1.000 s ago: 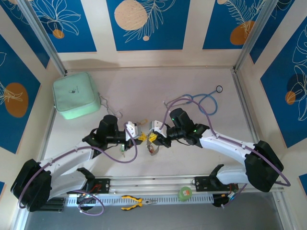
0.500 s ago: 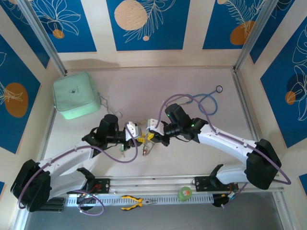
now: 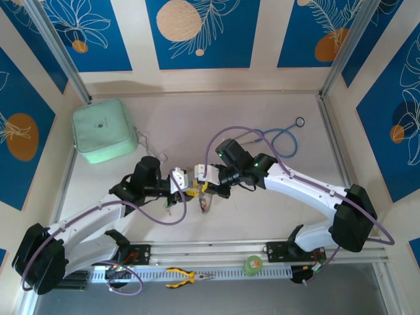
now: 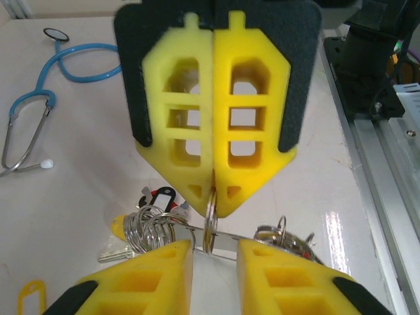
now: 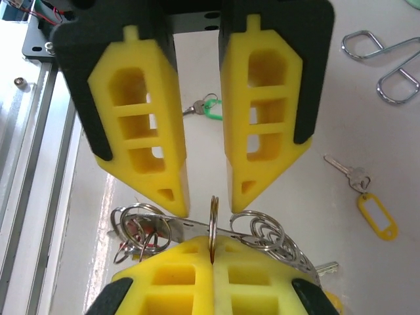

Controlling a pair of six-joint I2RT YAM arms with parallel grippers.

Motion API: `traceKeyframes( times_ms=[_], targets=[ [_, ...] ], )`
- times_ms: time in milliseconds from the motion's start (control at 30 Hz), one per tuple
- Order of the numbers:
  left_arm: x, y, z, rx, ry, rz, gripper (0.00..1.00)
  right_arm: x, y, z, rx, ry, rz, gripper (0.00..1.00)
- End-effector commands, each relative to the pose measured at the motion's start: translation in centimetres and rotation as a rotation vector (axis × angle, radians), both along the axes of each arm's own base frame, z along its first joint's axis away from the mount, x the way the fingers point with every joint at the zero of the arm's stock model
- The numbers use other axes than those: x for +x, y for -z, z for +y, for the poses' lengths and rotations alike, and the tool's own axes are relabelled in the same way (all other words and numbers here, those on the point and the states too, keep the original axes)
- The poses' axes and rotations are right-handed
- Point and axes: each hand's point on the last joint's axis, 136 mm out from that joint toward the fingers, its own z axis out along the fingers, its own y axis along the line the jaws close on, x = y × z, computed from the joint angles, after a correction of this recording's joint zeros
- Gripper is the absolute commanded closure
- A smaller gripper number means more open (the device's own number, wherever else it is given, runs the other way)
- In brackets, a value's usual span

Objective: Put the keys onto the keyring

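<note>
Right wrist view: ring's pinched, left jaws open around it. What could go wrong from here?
1. Right gripper holds the split ring only by its lower edge at the fingertips; it may twist or slip out.
2. Left gripper straddles it closely; closing could snag the neighbouring ring bunch.

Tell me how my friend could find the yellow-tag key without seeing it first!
Find the pale table and the bunch of metal rings pinched between yellow jaws in the middle. In the right wrist view, look right of that bunch: a small silver key with a yellow tag lies flat by itself. The other loose key wears green, and the shiny forceps have no tag.
</note>
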Motion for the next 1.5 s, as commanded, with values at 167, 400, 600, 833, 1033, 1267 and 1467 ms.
traceKeyframes(
  times_ms=[167, 400, 600, 833, 1033, 1267, 1467],
  targets=[
    [0.3, -1.5, -0.3, -0.034, 0.011, -0.046, 0.88, -0.9, -0.6, 1.0, 0.013, -0.044, 0.003, 1.00],
    [0.0, -1.7, -0.4, -0.059, 0.008, -0.027, 1.00, 0.1, -1.8, 0.8, 0.133, 0.042, 0.009, 0.90],
    [0.7, -2.2, -0.6, -0.175, -0.064, 0.016, 1.00, 0.1, -2.2, -0.4, 0.323, 0.108, 0.099, 0.67],
    [0.8, -2.3, -0.6, -0.231, -0.088, 0.042, 1.00, 0.2, -1.2, -0.9, 0.426, 0.160, 0.120, 0.66],
    [0.7, -2.2, -0.6, -0.230, -0.085, 0.044, 1.00, 0.4, -0.8, -0.5, 0.439, 0.159, 0.111, 0.66],
    [0.6, -2.3, -0.6, -0.234, -0.078, 0.043, 1.00, 0.8, -0.6, 0.1, 0.437, 0.160, 0.104, 0.72],
    [0.6, -2.0, -0.6, -0.221, -0.079, 0.045, 1.00, 0.7, -1.0, 0.4, 0.449, 0.148, 0.104, 0.96]
  ],
)
